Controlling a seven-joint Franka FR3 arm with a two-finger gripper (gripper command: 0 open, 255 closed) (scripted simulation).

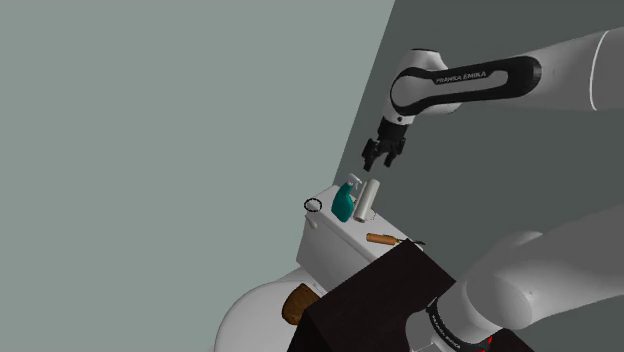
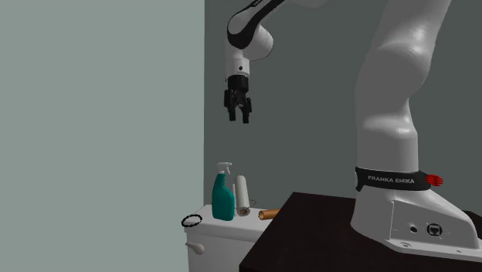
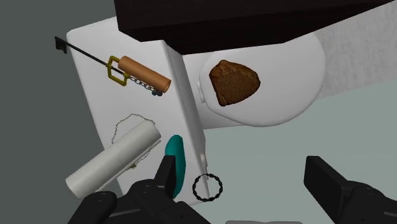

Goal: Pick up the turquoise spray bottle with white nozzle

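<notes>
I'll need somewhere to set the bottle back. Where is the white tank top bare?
The barest patch of the tank top lies between the wooden-handled tool and the white roll, though a thin chain lies there. Around the turquoise bottle, roll and black ring it is crowded; the open gripper hangs above.

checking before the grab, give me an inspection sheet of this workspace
surface: white tank lid, crowded
job's things: turquoise spray bottle upright on the lid, not held
clutter: white roll beside the bottle; brown-handled tool; black ring; brown object on the toilet
grippers: gripper open, above the bottle, apart from it
cables: nothing seen
surroundings: grey walls, dark stand
</notes>
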